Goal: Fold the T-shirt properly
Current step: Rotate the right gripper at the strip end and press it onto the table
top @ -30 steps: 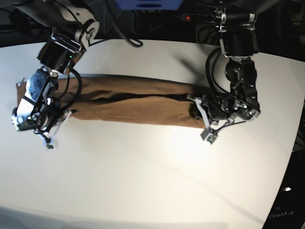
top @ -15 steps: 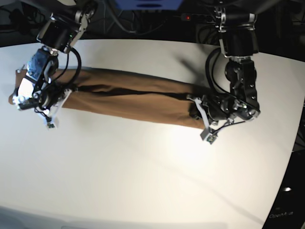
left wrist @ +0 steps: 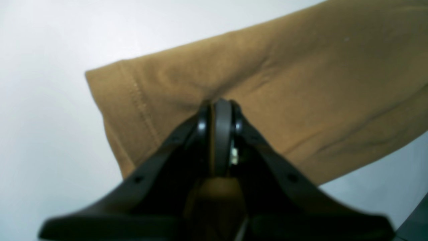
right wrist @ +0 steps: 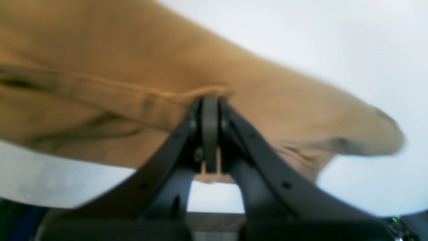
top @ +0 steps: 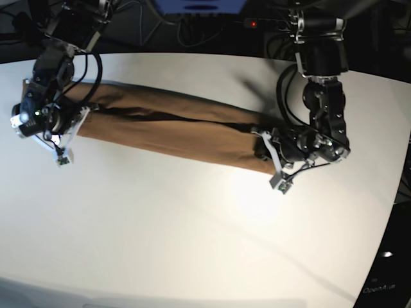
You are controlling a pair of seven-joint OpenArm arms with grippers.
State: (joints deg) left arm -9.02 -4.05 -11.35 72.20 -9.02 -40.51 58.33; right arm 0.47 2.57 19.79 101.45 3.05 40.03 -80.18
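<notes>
I'm pinching the T-shirt at both ends, left gripper clamping one end, right gripper clamping the other, cloth stretching across the white table

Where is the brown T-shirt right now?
In the base view the T-shirt lies stretched in a long band across the far half of the white table, its ends pinched by the right gripper and the left gripper.

Bright overhead glare on table; wrist views blurred; base edges dark.
</notes>
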